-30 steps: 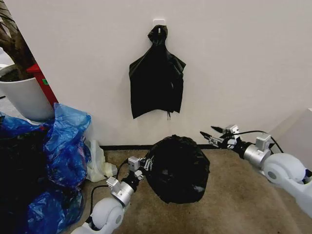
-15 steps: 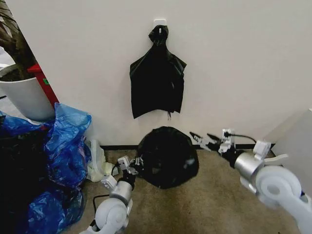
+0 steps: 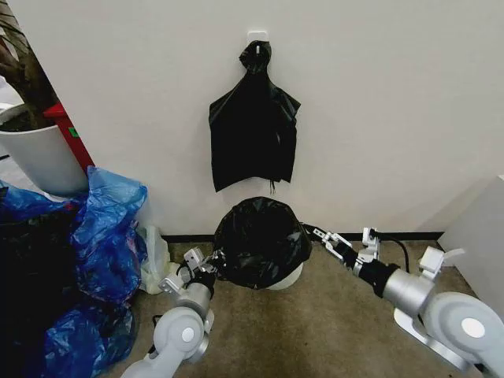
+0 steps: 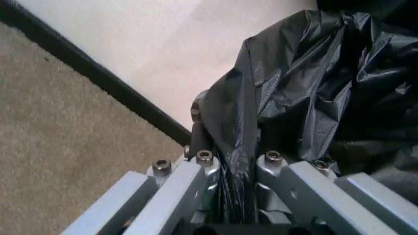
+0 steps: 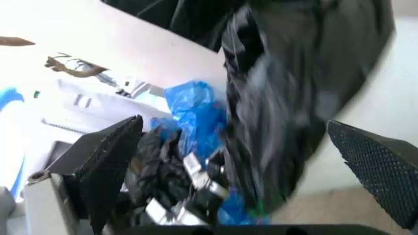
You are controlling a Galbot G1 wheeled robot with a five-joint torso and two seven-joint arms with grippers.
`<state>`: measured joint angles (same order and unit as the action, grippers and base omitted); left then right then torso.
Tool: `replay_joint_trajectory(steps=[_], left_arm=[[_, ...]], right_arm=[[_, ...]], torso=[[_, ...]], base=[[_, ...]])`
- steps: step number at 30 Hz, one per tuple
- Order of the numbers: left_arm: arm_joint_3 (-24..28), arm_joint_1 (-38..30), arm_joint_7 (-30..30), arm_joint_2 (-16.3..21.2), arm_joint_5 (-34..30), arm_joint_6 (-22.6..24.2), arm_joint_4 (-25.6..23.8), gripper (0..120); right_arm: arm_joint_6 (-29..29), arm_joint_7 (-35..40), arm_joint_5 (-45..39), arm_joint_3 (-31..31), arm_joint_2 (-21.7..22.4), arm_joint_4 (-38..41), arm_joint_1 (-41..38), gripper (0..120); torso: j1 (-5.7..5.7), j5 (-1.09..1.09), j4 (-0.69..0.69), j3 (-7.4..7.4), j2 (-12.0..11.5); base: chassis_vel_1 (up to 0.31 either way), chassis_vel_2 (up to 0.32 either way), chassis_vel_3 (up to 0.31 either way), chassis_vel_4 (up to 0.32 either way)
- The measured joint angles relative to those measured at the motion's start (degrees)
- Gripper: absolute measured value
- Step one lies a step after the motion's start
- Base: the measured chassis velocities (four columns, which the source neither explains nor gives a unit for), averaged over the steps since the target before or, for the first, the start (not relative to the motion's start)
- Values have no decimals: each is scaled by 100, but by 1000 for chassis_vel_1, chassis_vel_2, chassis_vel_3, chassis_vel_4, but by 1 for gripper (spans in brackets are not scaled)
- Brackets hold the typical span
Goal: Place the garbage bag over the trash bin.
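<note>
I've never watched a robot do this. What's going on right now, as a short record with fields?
Garbage bag: black garbage bag draped over the bin's top
Trash bin: white trash bin, only its lower part peeking out beneath the bag, on the carpet by the wall
Left pincer: left pincer clamped on the bag's edge
Right pincer: right pincer open at the bag's other side
Nearby: bundle of black bags hanging on the wall; blue plastic bags piled at the left
</note>
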<state>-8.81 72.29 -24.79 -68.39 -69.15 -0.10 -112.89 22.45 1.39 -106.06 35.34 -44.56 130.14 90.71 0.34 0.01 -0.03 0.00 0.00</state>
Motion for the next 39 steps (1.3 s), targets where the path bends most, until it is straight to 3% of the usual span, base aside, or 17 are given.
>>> replay_joint_trajectory(steps=[11,21,39], left_arm=[[-6,-103,-208,52,-478,157,-211,4],[75,-100,-215,49,-489,215,-311,4],[64,-29,-151,57,-289,225,-381,4]], right_arm=[[-130,-1048,1123,-243,-246,-446,33,100],[-178,-926,1293,-360,-494,-455,-71,97],[-290,-755,1677,-410,-636,-301,36,39]], torso=[[0,1,2,0,0],[0,-1,2,0,0],[0,-1,1,0,0]], base=[[0,0,0,0],[0,0,0,0],[0,0,0,0]])
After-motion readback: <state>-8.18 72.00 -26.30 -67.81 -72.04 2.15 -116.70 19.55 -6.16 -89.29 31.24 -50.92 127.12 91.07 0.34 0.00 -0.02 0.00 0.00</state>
